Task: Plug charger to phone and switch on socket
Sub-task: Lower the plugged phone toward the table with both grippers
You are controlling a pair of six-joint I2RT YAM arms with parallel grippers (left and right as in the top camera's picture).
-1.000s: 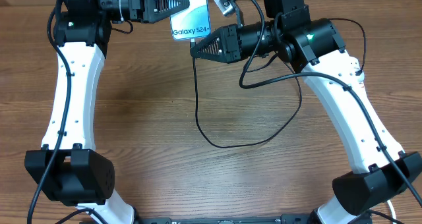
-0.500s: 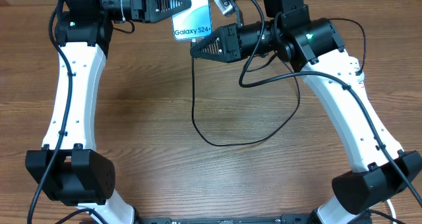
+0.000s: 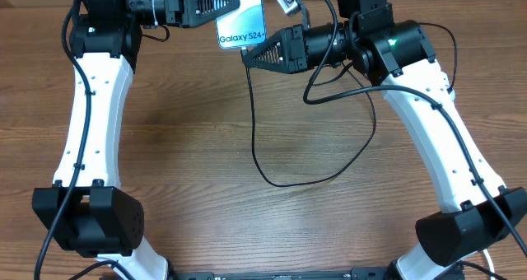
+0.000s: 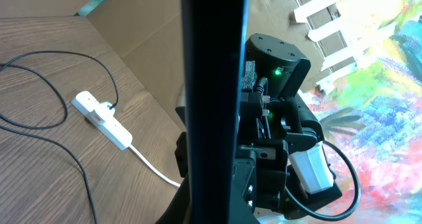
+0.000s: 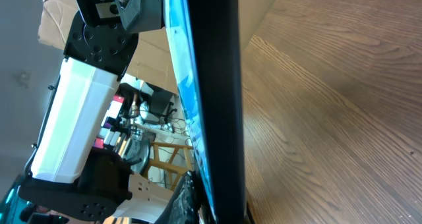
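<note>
My left gripper point(image 3: 221, 2) is shut on the phone point(image 3: 243, 25), holding it in the air at the top centre, lit screen reading "Galaxy S24+". My right gripper point(image 3: 249, 56) is just below the phone's lower edge, shut on the end of the charger point(image 3: 272, 179), whose thin black cable hangs down and loops over the table. The plug tip is hidden. The phone's dark edge fills the middle of the left wrist view point(image 4: 214, 85) and the right wrist view point(image 5: 217, 85). The socket point(image 4: 100, 116) lies on the table with the black cable point(image 4: 66, 51) running to it.
The socket's thick white cord point(image 4: 155, 168) trails off toward the table edge. The right arm point(image 4: 277, 118) is close behind the phone. Both white arm links point(image 3: 90, 107) point(image 3: 436, 123) flank the brown wooden table point(image 3: 181, 148).
The phone and my right gripper have shifted slightly right and up together. The hanging cable has swung a little to the right.
</note>
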